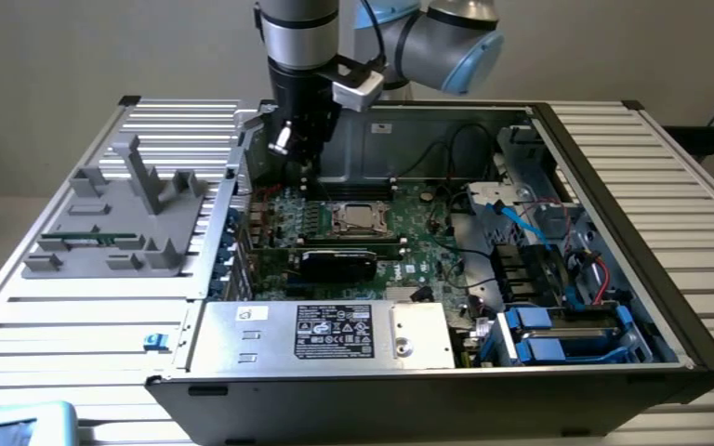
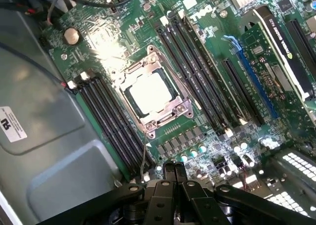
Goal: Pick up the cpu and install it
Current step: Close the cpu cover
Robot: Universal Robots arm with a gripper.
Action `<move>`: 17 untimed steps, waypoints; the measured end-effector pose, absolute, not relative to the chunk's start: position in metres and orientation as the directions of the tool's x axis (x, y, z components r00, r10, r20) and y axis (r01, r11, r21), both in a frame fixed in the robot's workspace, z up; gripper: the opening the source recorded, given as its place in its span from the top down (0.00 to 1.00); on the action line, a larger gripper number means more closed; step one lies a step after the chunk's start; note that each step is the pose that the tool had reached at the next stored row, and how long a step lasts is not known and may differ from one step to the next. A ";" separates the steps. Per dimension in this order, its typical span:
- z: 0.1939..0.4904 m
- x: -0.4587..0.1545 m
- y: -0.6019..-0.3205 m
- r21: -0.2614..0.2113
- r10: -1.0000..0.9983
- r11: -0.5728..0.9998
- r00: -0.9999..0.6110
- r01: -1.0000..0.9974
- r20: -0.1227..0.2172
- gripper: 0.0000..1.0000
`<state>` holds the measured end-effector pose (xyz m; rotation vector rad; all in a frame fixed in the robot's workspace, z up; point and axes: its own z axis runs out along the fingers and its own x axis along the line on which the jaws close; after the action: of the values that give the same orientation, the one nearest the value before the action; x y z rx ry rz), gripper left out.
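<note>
One cpu sitting in its socket, claw empty above the board

Going from the exterior view's left: a grey plastic fixture [image 1: 119,218] stands on the slatted bench [image 1: 72,321]. Next comes the claw [image 2: 175,169], upper middle of the frame, hanging over the motherboard [image 1: 426,255] with its tips pressed together and nothing pinched between them. Just right of it and lower, dead centre, the cpu [image 1: 357,216] lies flat inside the socket frame [image 2: 163,118], memory slots [image 2: 111,121] either side. Far right it's cables [image 1: 524,218] and drive bays [image 1: 568,330]. To me the placing step looks basically done, though I can't tell if it's properly seated. Any more contact there calls for a square, gentle touch, since the frame and slots crowd it.
</note>
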<state>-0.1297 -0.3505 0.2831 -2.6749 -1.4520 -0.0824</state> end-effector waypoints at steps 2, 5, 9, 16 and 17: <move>0.283 -0.130 -0.351 -0.059 0.814 -0.570 0.573 0.820 0.094 0.88; 0.283 -0.130 -0.351 -0.059 0.785 -0.610 0.613 0.790 0.094 0.88; 0.282 -0.130 -0.351 -0.059 0.741 -0.663 0.665 0.746 0.094 0.88; 0.282 -0.130 -0.351 -0.059 0.657 -0.746 0.748 0.663 0.094 0.88; 0.282 -0.130 -0.351 -0.059 0.643 -0.758 0.760 0.649 0.093 0.88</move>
<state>-0.1297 -0.3505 0.2818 -2.8641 -1.0539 -0.1030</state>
